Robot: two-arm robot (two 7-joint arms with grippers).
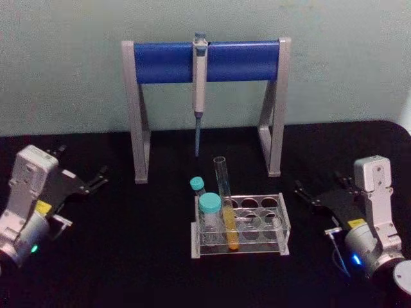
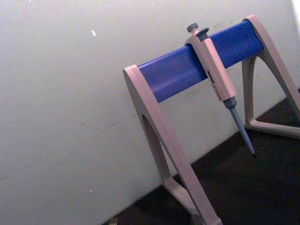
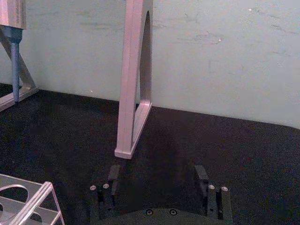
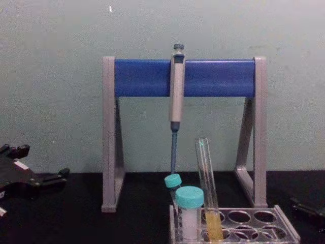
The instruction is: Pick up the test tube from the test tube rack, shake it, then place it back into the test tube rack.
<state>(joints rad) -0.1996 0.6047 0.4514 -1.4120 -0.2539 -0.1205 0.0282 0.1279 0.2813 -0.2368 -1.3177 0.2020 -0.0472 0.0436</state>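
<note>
Your test tube [image 1: 225,202] stands in the test tube rack [image 1: 282,221], in a front hole near the rack's left end. It leans a little, and its open top sticks up high above the rack. The yellow liquid sits in its lower part. Nothing is touching it.

Right beside it on the left stands a wide white vial [image 1: 210,218] with a teal cap. A small teal-capped tube [image 1: 197,186] stands just behind that one. The rack sits on the black counter [image 1: 128,256], in front of the grey-and-blue pipette stand [image 1: 205,61]. A pipette [image 1: 200,83] hangs from the blue bar of the stand.

Your left gripper [image 1: 96,178] rests far out on the left side of the counter, well apart from the rack. Its fingers are spread apart and hold nothing. Your right gripper [image 1: 307,191] rests far out on the right, also away from the rack.

The right wrist view shows you more: the two black fingers [image 3: 113,177] of the right gripper [image 3: 157,176] stand wide apart with bare counter between them, and a corner of the rack peeks in. The chest view shows the tube from the side, with its yellow liquid low down in the rack.
</note>
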